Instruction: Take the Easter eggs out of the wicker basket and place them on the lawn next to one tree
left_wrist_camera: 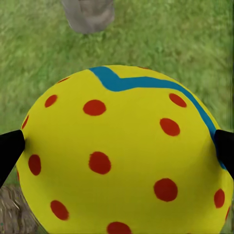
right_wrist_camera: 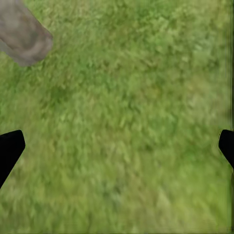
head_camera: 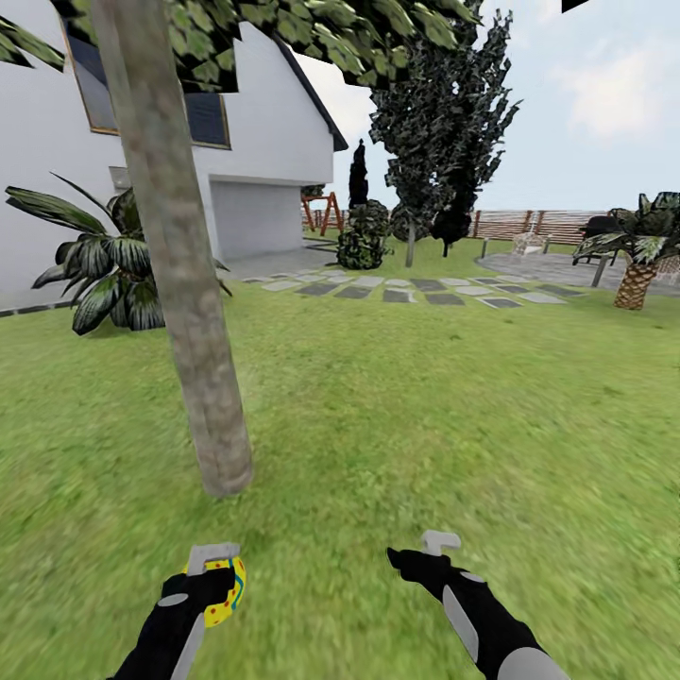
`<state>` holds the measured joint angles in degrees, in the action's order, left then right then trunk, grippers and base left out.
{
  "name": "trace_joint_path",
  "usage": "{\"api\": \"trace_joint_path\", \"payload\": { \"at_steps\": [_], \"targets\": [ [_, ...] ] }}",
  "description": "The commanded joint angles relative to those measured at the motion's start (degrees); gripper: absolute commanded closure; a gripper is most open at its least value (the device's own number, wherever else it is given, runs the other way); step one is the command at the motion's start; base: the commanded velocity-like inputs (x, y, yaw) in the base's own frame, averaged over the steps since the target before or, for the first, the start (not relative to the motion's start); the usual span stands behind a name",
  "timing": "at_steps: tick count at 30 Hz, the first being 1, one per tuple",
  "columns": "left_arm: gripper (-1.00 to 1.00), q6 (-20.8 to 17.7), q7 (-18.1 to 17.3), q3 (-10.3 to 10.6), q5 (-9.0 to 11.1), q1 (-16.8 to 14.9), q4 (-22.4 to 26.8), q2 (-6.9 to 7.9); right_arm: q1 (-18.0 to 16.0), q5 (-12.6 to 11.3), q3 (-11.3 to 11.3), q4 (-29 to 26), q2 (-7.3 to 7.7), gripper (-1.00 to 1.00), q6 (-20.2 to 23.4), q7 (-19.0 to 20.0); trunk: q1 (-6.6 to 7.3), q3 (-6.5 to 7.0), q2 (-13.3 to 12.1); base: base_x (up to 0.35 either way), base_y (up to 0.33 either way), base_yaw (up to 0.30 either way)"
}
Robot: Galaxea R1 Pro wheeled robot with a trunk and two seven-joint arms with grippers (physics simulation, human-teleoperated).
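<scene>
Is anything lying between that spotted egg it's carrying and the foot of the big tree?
Nothing visible does. The left gripper holds the Easter egg above bare lawn, and only open grass lies between it and the tree trunk's base just ahead.

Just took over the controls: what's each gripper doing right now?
Left gripper: shut on an Easter egg.
Right gripper: open, holding nothing, above the lawn.
</scene>
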<state>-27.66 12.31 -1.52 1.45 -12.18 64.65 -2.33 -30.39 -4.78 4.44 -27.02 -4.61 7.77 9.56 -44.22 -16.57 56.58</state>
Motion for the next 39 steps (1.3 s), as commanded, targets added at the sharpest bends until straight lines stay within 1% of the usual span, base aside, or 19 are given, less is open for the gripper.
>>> {"api": "trace_joint_path", "payload": {
  "at_steps": [1, 8, 14, 18, 26, 35, 39],
  "targets": [
    [1.0, -0.3, 0.2, -0.1, 0.2, 0.0, 0.1, -0.04, 0.0, -0.5, 0.4, -0.1, -0.05, -1.0, 0.4, 0.4, -0.02, -0.08, 0.0, 0.213, -0.257, -0.01],
    [1.0, 0.2, 0.2, -0.1, 0.1, 0.0, 0.0, -0.04, 0.0, -0.4, 0.4, 0.0, -0.05, -1.0, 0.4, 0.4, -0.02, -0.07, 0.0, 0.225, -0.249, -0.002],
    [1.0, 0.3, 0.2, 0.0, 0.2, 0.0, -1.4, -0.13, 0.0, -0.4, 0.4, 0.0, -0.05, -1.0, 0.3, 0.4, -0.02, -0.07, 0.0, 0.237, -0.239, 0.0],
    [1.0, 1.2, 0.2, 0.0, 0.1, -0.1, -2.0, -0.38, 0.0, -0.4, 0.4, 0.0, -0.08, -1.0, 0.4, 0.4, -0.02, -0.07, 0.0, 0.252, -0.226, 0.0],
    [1.0, 1.3, 0.2, 0.0, 0.1, -0.1, -2.2, -0.41, 0.0, -0.5, 0.4, 0.0, -0.07, -1.0, 0.3, 0.4, -0.02, -0.07, 0.0, 0.223, -0.25, 0.0],
    [1.0, 1.3, 0.3, 0.3, 0.0, -0.1, -2.2, -0.46, 0.0, -0.5, 0.4, 0.0, -0.09, -1.0, 0.4, 0.4, -0.02, 0.18, 0.0, 0.184, -0.278, -0.19],
    [1.0, 1.3, 0.3, 0.3, 0.0, -0.1, -2.4, -0.48, 0.0, -0.5, 0.4, 0.0, -0.13, -1.0, 0.4, 0.4, -0.02, 0.2, 0.0, 0.183, -0.279, -0.057]
  ]
}}
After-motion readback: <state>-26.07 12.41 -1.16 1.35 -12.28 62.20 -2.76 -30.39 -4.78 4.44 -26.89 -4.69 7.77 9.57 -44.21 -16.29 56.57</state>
